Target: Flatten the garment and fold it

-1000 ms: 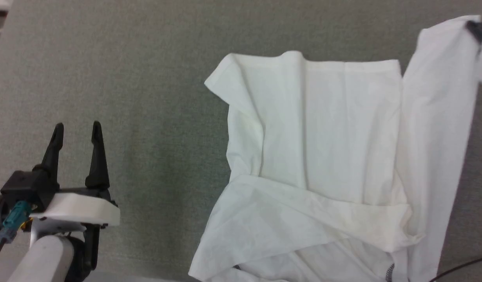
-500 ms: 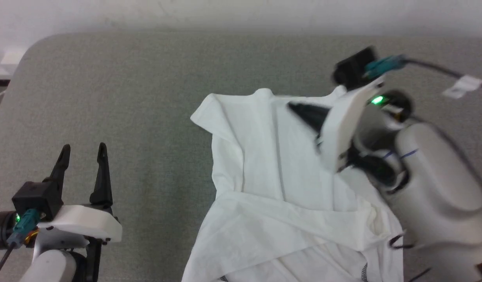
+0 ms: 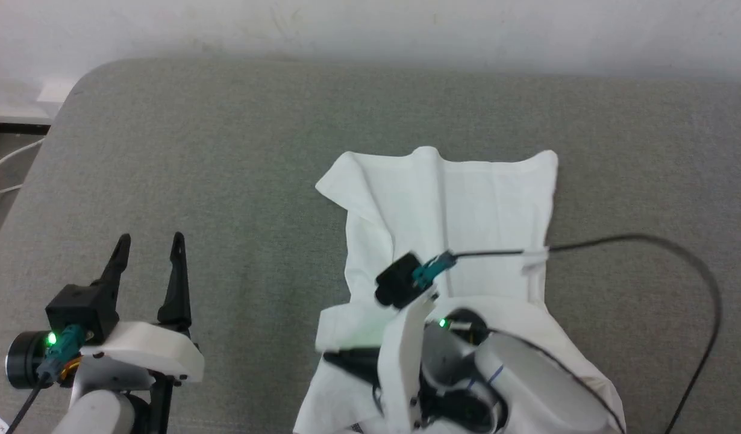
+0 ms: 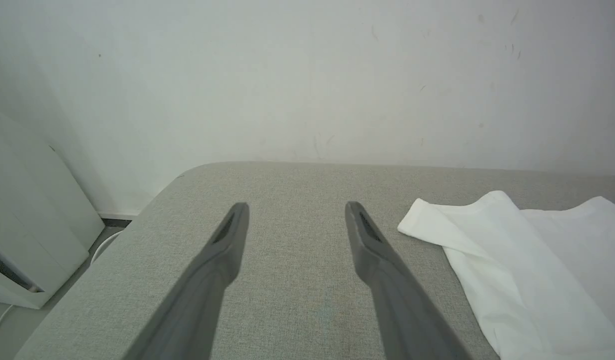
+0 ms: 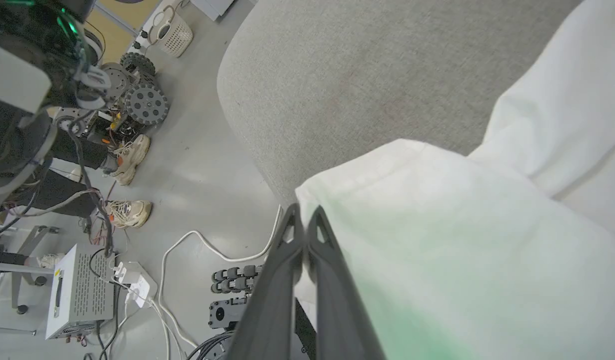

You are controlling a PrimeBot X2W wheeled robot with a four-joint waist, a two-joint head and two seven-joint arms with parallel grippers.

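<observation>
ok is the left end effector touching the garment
No, the left end effector hangs open over the grey fabric surface, with the garment lying apart to its right, clear of both fingers.

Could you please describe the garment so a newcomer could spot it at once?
Find the grey table against the pale wall. On its right half lies the garment, a white top partly folded over itself. It stands out white on the grey, with the right claw shut on its near fold.
</observation>
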